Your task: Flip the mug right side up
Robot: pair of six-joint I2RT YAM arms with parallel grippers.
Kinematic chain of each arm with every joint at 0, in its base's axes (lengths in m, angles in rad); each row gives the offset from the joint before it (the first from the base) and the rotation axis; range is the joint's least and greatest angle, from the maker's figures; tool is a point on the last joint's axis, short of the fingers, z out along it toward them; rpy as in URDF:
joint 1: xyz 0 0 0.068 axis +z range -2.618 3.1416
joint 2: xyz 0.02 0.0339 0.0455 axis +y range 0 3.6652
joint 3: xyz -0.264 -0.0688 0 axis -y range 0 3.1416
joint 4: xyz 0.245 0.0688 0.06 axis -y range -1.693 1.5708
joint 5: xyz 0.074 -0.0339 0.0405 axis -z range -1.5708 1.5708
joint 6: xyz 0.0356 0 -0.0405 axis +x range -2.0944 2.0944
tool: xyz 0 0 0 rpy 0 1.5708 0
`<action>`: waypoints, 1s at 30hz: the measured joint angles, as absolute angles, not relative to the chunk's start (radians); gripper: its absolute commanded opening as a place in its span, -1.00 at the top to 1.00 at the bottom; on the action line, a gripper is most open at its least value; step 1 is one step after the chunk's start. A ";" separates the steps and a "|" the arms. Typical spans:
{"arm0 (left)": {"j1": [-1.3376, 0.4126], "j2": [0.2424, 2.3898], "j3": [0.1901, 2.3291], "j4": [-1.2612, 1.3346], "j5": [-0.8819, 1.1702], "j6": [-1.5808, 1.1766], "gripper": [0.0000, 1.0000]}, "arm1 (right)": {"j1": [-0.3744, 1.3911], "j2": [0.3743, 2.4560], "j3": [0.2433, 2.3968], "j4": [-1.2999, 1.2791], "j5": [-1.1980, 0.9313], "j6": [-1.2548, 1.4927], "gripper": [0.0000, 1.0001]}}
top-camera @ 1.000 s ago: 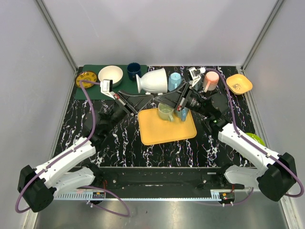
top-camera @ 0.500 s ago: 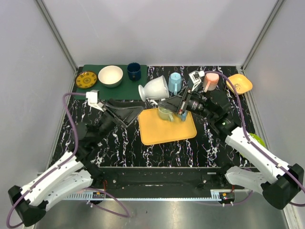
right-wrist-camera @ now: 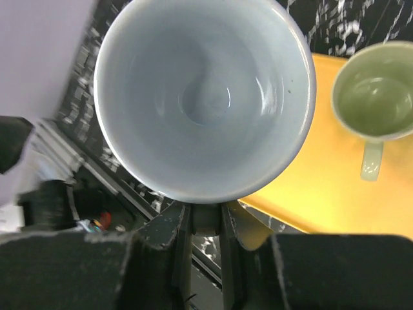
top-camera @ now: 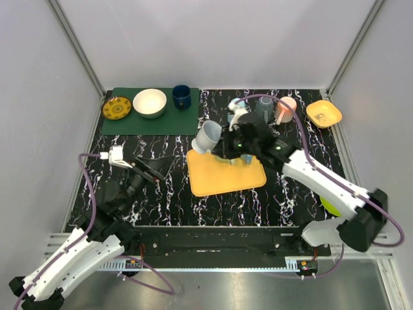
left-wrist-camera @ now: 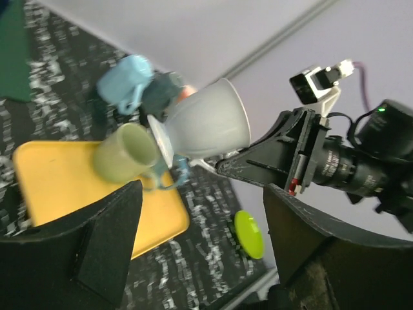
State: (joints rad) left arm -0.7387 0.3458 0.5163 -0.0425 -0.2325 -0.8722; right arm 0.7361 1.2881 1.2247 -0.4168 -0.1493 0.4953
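The pale grey mug (top-camera: 208, 134) hangs tilted in the air over the far left corner of the orange tray (top-camera: 227, 179). My right gripper (right-wrist-camera: 206, 223) is shut on its handle, and the right wrist view looks straight into the mug's empty bowl (right-wrist-camera: 203, 97). The left wrist view shows the mug (left-wrist-camera: 210, 123) lying sideways, its mouth turned right. My left gripper (top-camera: 152, 169) is open and empty, well to the left of the tray; through its fingers (left-wrist-camera: 97, 245) I see the tray and mugs.
A green mug (right-wrist-camera: 377, 100) stands upright on the tray, with a light blue cup (left-wrist-camera: 126, 81) beyond it. At the back are a pink cup (top-camera: 286, 108), an orange bowl (top-camera: 324, 113), and a green mat (top-camera: 155, 123) bearing a white bowl (top-camera: 150, 103), a dark blue cup (top-camera: 181, 97) and a yellow plate (top-camera: 117, 108). A lime disc (left-wrist-camera: 248, 234) lies on the right.
My left arm has drawn back from the mug to the near left, its gripper now open. The right gripper has lowered the mug and turned it.
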 measured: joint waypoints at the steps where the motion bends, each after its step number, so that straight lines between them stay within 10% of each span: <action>1: -0.739 0.348 0.516 -0.090 -0.253 -0.872 -0.54 | 0.756 1.328 1.242 -0.440 -0.128 0.478 1.00; 30: -0.739 0.288 0.519 -0.456 -0.473 -0.943 -0.52 | 0.882 1.876 1.410 -0.477 0.304 0.334 1.00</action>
State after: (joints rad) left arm -0.7387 0.2878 0.5194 -0.4564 -0.4728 -0.9432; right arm 0.8822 1.8759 1.4097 -0.4774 0.3038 0.3344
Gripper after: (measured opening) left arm 0.761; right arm 0.230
